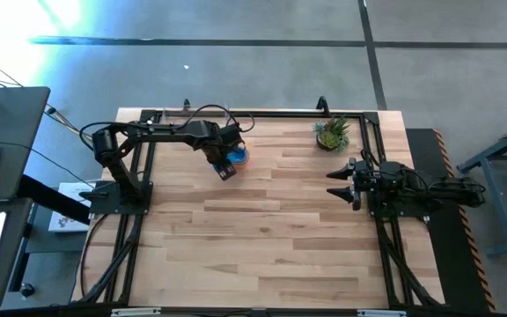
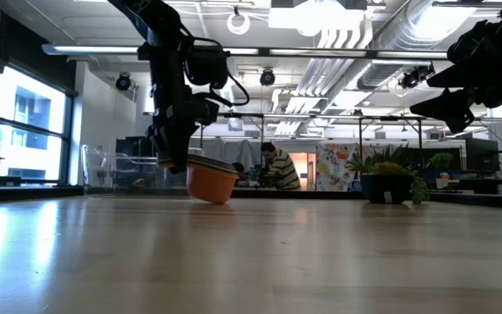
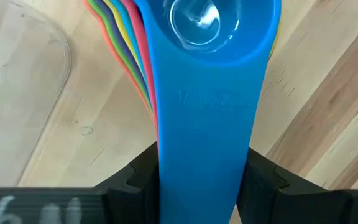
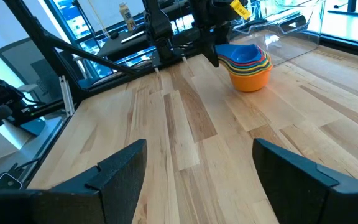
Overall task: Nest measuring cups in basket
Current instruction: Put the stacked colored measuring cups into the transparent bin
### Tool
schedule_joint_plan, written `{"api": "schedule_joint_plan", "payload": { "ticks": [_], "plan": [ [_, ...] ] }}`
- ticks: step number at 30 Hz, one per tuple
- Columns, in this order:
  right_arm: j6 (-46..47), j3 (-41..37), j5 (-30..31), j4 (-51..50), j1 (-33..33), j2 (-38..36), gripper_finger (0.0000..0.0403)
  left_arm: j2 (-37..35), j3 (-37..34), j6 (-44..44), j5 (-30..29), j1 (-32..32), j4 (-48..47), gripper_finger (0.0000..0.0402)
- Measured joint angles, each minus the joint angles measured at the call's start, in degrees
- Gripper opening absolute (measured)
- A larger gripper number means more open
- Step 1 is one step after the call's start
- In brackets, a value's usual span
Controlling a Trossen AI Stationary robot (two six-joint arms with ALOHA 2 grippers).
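The measuring cups [image 1: 237, 157] are nested in one stack, blue on top and orange at the bottom [image 2: 212, 185], on the far middle of the table. My left gripper [image 1: 225, 167] is shut on the stack's handles. The clear basket [image 2: 120, 170] stands just beyond the stack at the far edge; its rounded corner [image 3: 39, 62] shows in the left wrist view. My right gripper [image 1: 341, 180] waits open above the table's right side, far from the cups. My left gripper [image 3: 204, 177] pinches the stacked handles by their side edges, near their free ends; the blue handle [image 3: 204, 137] lies on top between the fingers [image 3: 135, 183]. It comes from above, pointing down, along the handles. The stack is tilted [image 4: 249, 67], low over the table; whether its bottom touches I cannot tell.
A small potted green plant [image 1: 333, 134] stands near the far right corner. A black frame rail [image 1: 262, 114] runs along the far edge. Bare wood stretches over the middle and near part of the table [image 1: 262, 238]. A person [image 2: 279, 167] sits in the room behind.
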Motion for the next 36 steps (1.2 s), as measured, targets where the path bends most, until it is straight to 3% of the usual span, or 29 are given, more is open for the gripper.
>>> {"api": "schedule_joint_plan", "payload": {
  "ticks": [12, 21, 36],
  "plan": [
    [0.00, 0.00, 0.02, 0.00, 0.02, 0.00, 0.0284, 0.00, 0.00, -0.19, 2.01, 0.00, -0.04, 0.0135],
    [0.00, 0.00, 0.01, 0.01, 0.02, 0.00, 0.0284, 0.00, 0.00, -0.42, 2.41, 0.00, -0.23, 0.0182],
    [0.00, 0.00, 0.01, 0.02, 0.02, -0.02, 0.0284, -1.80, -0.48, -2.12, 5.09, 0.04, 0.05, 0.0183]
  ]
}}
